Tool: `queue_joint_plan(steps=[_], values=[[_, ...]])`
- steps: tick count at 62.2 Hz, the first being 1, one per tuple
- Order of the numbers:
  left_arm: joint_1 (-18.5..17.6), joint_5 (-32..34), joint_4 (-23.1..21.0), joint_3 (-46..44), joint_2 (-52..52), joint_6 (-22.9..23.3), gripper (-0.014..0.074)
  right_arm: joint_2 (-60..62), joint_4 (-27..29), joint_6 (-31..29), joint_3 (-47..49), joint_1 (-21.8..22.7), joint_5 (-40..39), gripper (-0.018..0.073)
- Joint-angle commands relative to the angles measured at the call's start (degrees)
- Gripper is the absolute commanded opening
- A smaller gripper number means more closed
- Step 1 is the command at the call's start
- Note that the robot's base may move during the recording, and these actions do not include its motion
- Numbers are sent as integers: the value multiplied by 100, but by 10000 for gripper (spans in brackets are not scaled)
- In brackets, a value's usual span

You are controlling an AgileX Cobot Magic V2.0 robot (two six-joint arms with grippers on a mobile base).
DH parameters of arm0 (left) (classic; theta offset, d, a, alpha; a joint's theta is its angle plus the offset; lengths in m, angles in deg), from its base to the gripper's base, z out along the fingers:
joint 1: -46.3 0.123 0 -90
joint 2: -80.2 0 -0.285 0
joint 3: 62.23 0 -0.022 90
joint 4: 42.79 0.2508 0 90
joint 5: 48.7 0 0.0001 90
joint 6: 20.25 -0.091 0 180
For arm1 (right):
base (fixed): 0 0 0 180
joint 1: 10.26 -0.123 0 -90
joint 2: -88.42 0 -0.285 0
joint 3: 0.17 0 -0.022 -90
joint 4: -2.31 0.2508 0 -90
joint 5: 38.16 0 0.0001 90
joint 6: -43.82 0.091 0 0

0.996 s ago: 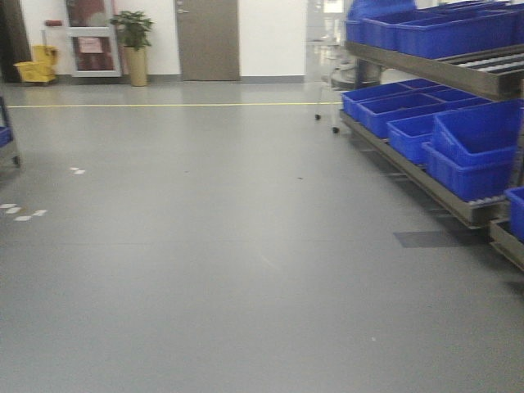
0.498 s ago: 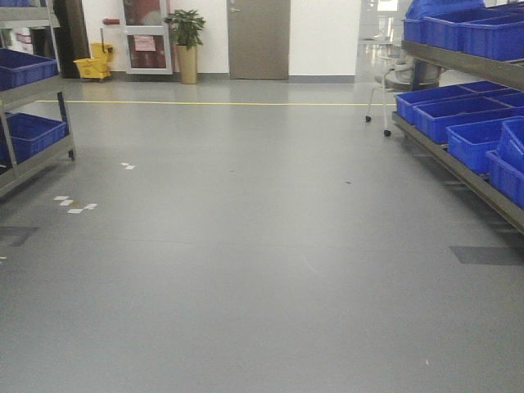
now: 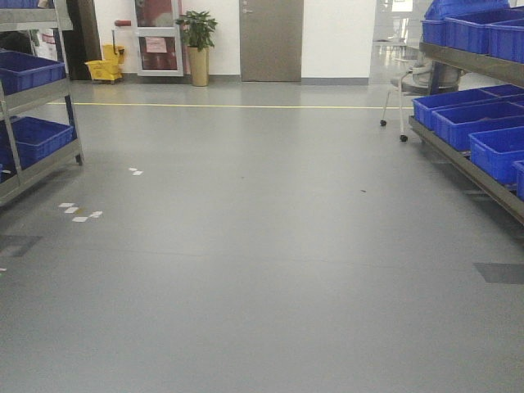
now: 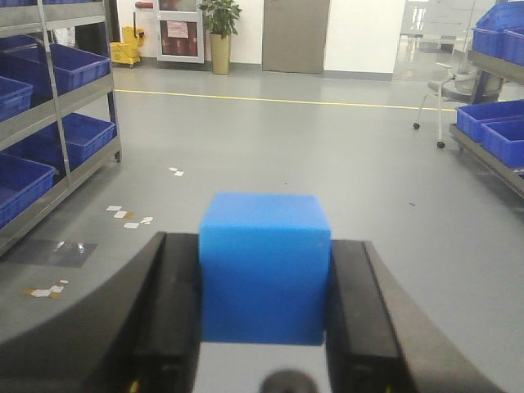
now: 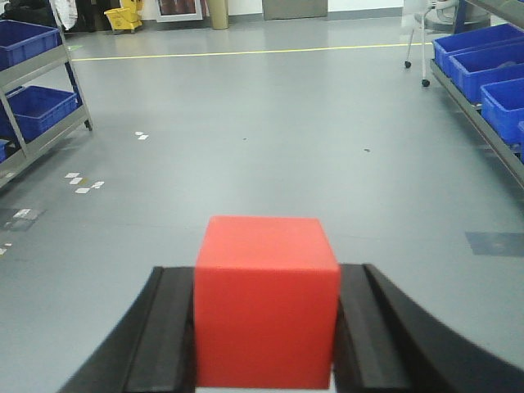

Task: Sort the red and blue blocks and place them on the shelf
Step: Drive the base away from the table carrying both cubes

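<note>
Left pincer (image 4: pixel 264 246) is closed on the blue block (image 4: pixel 264 278), one black finger flat against each side face, and the cube sits square between them. Right pincer (image 5: pixel 266 274) grips the red block (image 5: pixel 266 303) in the same way. Both blocks are carried in the air above the grey floor (image 3: pixel 262 270), and neither is on a shelf yet.

The coming move turns on where the shelves lie from these pincers. Both pincers point straight down an open aisle toward the far wall and its door (image 3: pixel 271 39), and nothing to place on stands ahead. The left shelf (image 3: pixel 34 93) runs along the left edge of the aisle and the right shelf (image 3: pixel 471 64) along the right edge. Each carries rows of blue bins (image 3: pixel 499 151), and its long side lies parallel to the way the pincers face. So each shelf lies off to the side, roughly square to either arm's reach.

In the left wrist view the left shelf looks the nearer, and it is on the side of the arm holding the blue block. The right shelf is on the side of the arm holding the red block. Which shelf is meant for which colour cannot be told. As I judge it, the base must turn to face a shelf before either cube can be set down.
</note>
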Motion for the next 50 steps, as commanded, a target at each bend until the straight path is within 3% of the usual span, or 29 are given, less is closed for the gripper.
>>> queue_joint_plan(steps=[1, 50], values=[[-42, 491, -40, -213, 43, 46, 132, -49, -2, -18, 160, 33, -471, 51], [-42, 491, -40, -213, 43, 46, 132, -49, -2, -18, 160, 33, -471, 51]])
